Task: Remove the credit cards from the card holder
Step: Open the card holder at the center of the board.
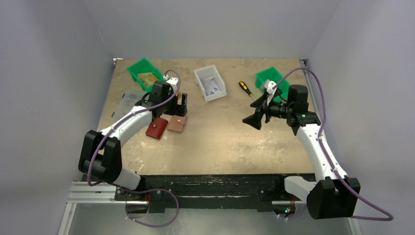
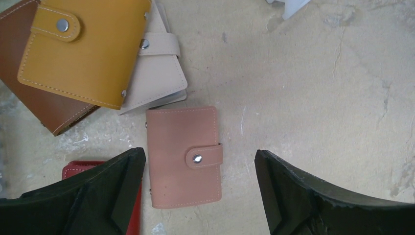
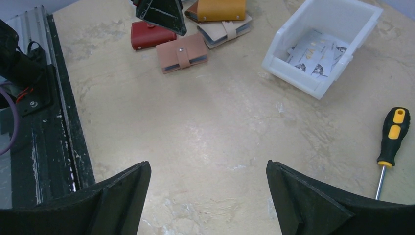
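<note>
The card holder (image 2: 178,161) is a pink-brown wallet lying flat and snapped closed on the table, also seen in the top view (image 1: 176,123) and the right wrist view (image 3: 182,53). The credit cards are hidden inside it. My left gripper (image 2: 199,154) hovers over it, open, with its fingers (image 2: 122,186) on either side of the holder and not touching it. In the top view the left gripper (image 1: 177,105) stands just behind the holder. My right gripper (image 1: 254,120) is open and empty over bare table, far to the right (image 3: 208,166).
A mustard-yellow wallet (image 2: 83,49), a brown one (image 2: 29,93) and a cream one (image 2: 159,73) lie stacked behind the holder. A red pouch (image 1: 156,128) lies to its left. A white bin (image 1: 209,82), two green bins (image 1: 144,72) and a screwdriver (image 3: 391,137) stand further back.
</note>
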